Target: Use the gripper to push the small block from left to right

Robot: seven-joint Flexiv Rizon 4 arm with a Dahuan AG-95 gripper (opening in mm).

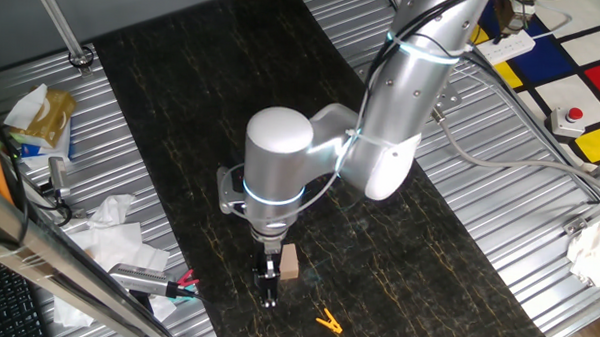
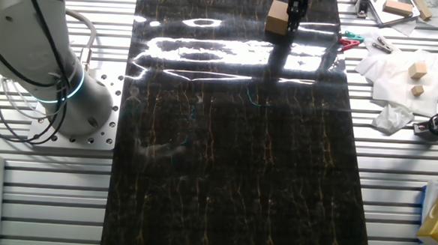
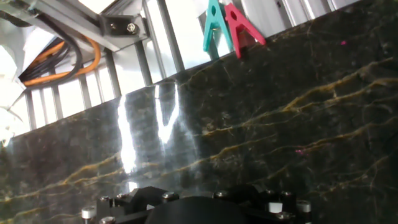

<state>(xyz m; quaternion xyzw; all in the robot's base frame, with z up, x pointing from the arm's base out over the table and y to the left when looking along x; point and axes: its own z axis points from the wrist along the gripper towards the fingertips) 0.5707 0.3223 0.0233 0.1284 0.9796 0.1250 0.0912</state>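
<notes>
The small block [image 1: 289, 263], a light-tan wooden cube, sits on the dark marble-patterned board [image 1: 202, 115] near its front end. My gripper [image 1: 268, 291] stands right beside the block on its left, fingers down at the board and close together, with nothing between them. From the other fixed view the block [image 2: 277, 18] lies at the board's far edge with the gripper [image 2: 292, 23] against its right side. The hand view shows the gripper's black body [image 3: 199, 213], the board, and the clips and frame beyond it. Fingers and block are hidden there.
A tiny orange clip [image 1: 328, 321] lies to the right of the gripper, slightly in front. Red and teal clips [image 2: 348, 43] lie at the board's edge beside crumpled tissue [image 2: 391, 71] with wooden pieces [image 2: 417, 70]. A second arm's base [image 2: 74, 100] stands off the board.
</notes>
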